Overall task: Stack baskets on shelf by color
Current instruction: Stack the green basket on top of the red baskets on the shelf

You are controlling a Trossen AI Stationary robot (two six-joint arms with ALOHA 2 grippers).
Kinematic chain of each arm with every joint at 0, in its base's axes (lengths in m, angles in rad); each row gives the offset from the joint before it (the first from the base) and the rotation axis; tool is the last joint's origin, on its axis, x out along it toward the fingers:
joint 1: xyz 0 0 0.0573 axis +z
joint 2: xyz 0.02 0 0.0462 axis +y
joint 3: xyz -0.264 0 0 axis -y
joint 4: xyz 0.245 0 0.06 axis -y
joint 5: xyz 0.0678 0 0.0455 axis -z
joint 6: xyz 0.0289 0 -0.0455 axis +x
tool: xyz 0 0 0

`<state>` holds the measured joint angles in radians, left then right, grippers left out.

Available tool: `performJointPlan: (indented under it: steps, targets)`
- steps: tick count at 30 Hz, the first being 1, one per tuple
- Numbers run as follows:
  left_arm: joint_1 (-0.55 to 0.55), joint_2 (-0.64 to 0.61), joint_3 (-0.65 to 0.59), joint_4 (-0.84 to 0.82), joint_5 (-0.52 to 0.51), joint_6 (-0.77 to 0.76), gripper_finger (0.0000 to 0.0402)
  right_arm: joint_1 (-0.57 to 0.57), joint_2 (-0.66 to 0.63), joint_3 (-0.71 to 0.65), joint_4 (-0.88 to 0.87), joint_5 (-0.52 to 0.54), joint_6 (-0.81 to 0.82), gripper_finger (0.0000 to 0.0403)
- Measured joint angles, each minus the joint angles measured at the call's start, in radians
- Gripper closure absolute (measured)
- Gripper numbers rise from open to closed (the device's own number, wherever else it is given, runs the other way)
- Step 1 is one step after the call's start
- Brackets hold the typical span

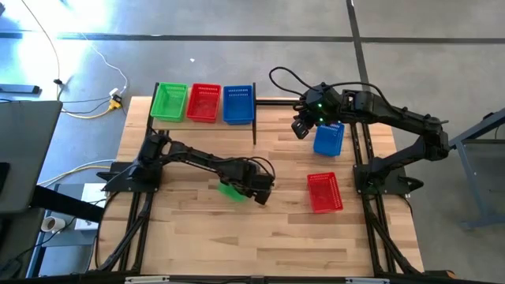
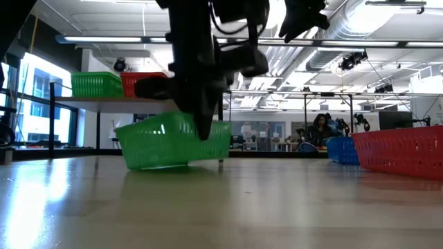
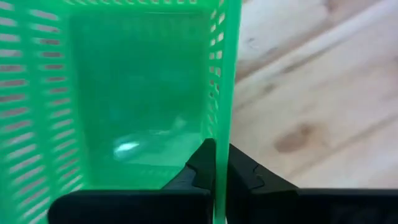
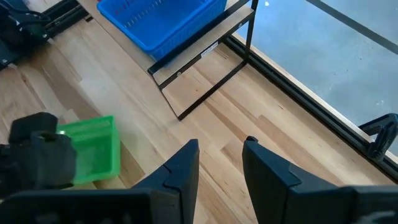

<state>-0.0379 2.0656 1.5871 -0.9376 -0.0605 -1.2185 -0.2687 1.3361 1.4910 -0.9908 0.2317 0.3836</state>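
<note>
The tabletop (image 1: 197,237) is made of light wood planks. At its far side stands the shelf (image 1: 254,122), a small wood board on thin black posts. On the shelf sit three baskets in a row: a green one (image 1: 170,102), a red one (image 1: 204,103) and a blue one (image 1: 238,104).

The left arm (image 1: 197,160) reaches across to the middle of the tabletop. The right arm (image 1: 402,118) is bent over the far right part.

Three more baskets are down on the tabletop. A second blue basket (image 1: 329,140) lies on the right, partly under the right arm. A second red basket (image 1: 324,192) lies nearer the front, apart from the blue one. A second green basket (image 2: 173,142) is in the middle, tipped a bit, with one end up off the wood.

The left pincer (image 3: 221,171) is closed tight on one wall of that green basket, with one finger inside and one outside. The right pincer (image 4: 221,163) hangs in the air near the shelf's right end. Its fingers stand a little apart and hold nothing.
</note>
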Motion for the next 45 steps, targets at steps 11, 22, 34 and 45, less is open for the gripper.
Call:
performJointPlan:
  steps: [11, 22, 34, 45]
  targets:
    - [-0.05, -0.184, 0.0, -0.055, -0.034, -0.003, 0.0401, 0.0, 0.0, 0.0, 0.0, 0.0, -0.004, 0.0293]
    - [-0.124, -0.413, 0.001, -0.209, -0.15, -0.092, 0.0401, 0.0, 0.0, 0.0, 0.0, 0.0, -0.026, 0.0293]
    - [-0.082, -0.592, 0.001, -0.397, -0.371, -0.091, 0.0401, 0.0, 0.0, 0.0, 0.0, 0.0, -0.048, 0.0293]
    - [0.129, -0.705, 0.094, -0.55, -0.472, 0.127, 0.0401, 0.0, 0.0, 0.0, 0.008, 0.005, -0.048, 0.0293]
